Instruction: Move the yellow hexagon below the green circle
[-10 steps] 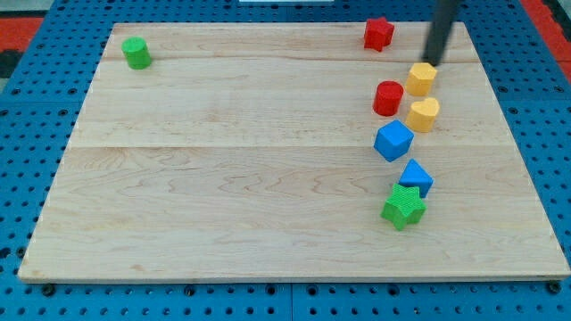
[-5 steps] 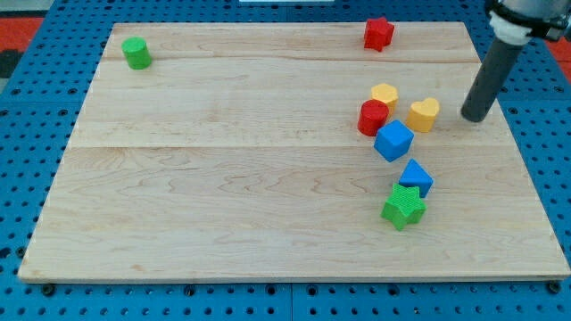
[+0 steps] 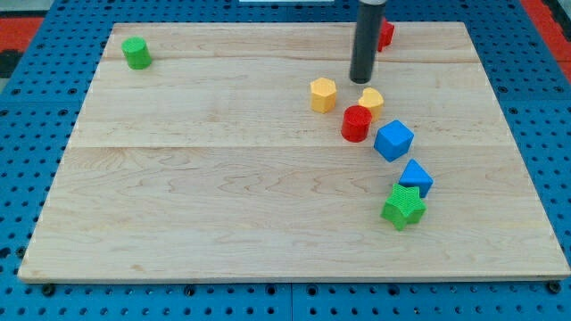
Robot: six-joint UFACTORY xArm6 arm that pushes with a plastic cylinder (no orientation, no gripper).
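Note:
The yellow hexagon (image 3: pixel 323 94) lies right of the board's middle, in the upper half. The green circle (image 3: pixel 136 53) stands far off at the board's top left corner. My tip (image 3: pixel 360 79) is just up and to the right of the yellow hexagon, a short gap away, and just beyond the yellow heart (image 3: pixel 371 100). The rod partly hides the red star (image 3: pixel 384 34) behind it.
A red cylinder (image 3: pixel 356 123) touches the yellow heart from below. A blue cube (image 3: pixel 393 140), a blue block (image 3: pixel 415 177) and a green star (image 3: pixel 403 206) run down to the right. The wooden board (image 3: pixel 223 196) ends in a blue pegboard surround.
The yellow hexagon has slid left, away from the cluster. The yellow heart and red cylinder shifted left too. My tip swung from the right side to just beyond the heart.

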